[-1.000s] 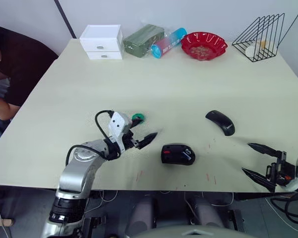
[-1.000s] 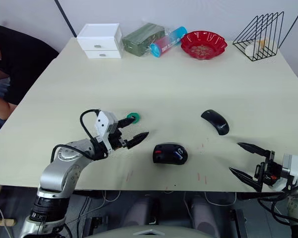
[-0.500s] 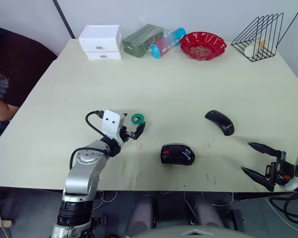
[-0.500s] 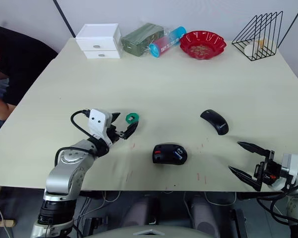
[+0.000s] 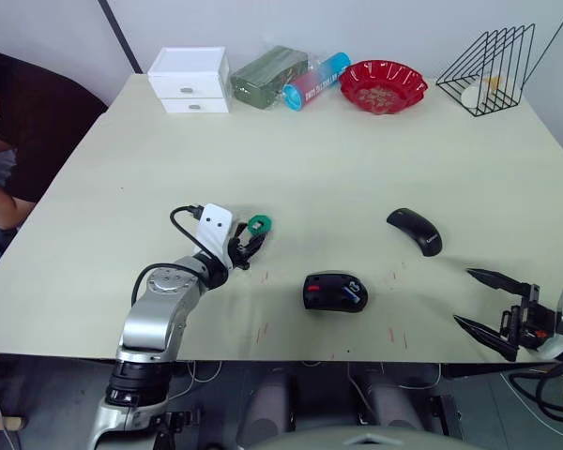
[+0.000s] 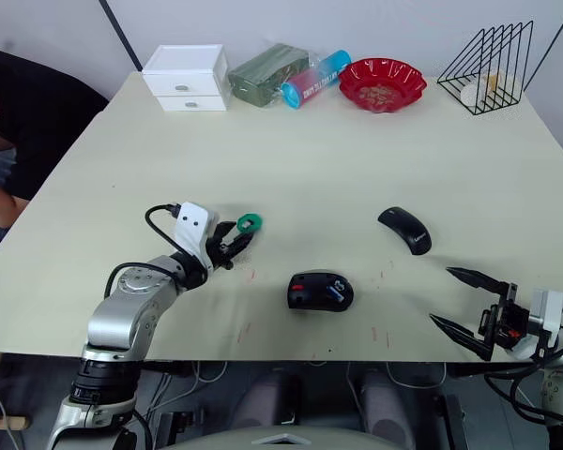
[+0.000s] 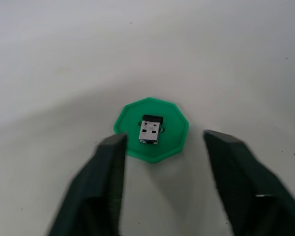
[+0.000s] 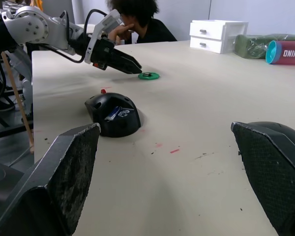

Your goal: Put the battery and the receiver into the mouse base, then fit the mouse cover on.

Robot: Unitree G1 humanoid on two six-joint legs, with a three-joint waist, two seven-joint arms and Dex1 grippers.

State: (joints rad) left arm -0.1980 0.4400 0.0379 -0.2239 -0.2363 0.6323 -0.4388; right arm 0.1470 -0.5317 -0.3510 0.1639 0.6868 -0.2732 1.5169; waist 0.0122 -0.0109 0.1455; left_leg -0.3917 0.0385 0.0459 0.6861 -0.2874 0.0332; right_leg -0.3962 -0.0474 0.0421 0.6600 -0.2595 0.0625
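Hovering low over a pale counter, the left tool points at a green disc, its two black fingers spread apart and holding nothing. In the left wrist view the fingers stand to either side of the disc, just short of it. The receiver, a tiny dark nub with a silver plug end, lies flat on the middle of the disc.

The mouse base, a black oval shell with red inner parts showing, sits on the counter near the front edge, to the right of the left tool and apart from it. A small white and blue piece, the battery, lies inside the base at its right side. The mouse cover, a smooth plain black shell, rests on the counter further right and a little further back, well apart from the base.

The right tool hangs at the front right edge of the counter, its fingers wide apart and empty.

Along the far edge stand a white drawer box, a green pack, a pink and blue tube, a red bowl and a black wire rack. A person in a dark top sits at the left.
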